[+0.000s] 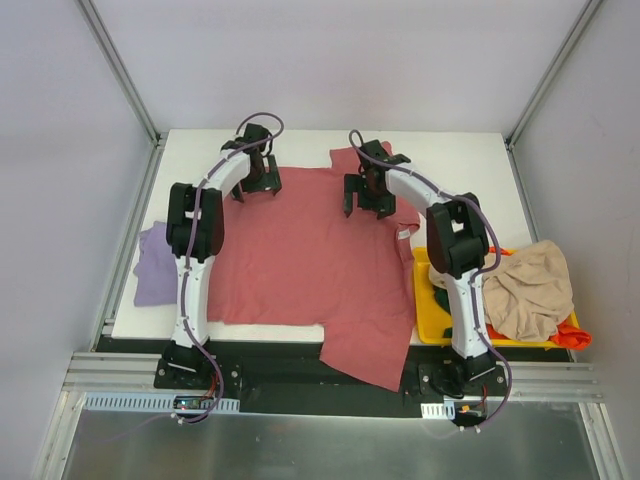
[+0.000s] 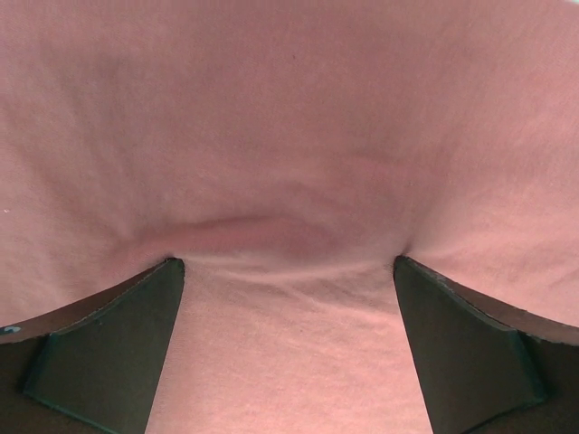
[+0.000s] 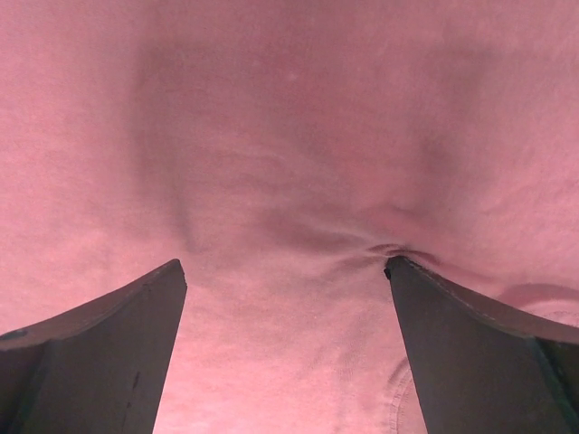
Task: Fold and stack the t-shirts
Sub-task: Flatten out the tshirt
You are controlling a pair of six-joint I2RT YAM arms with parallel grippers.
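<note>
Large dusty pink-red cotton t-shirt (image 1: 300, 260) lies spread flat mid-table, one near corner drooping over the near edge of the white table (image 1: 470, 150). Both the left jaws and right jaws are spread wide. Their tips press into the shirt's far edge and the cloth puckers between them, nothing pinched. Lavender-purple tee (image 1: 155, 265) lies at the left edge. A crumpled beige tee (image 1: 525, 285) fills the yellow plastic bin (image 1: 428, 320) on the right. I read this as sliding the shirt farther onto the table before the first fold. Next: keep the jaws open and push the cloth toward the far side.
</note>
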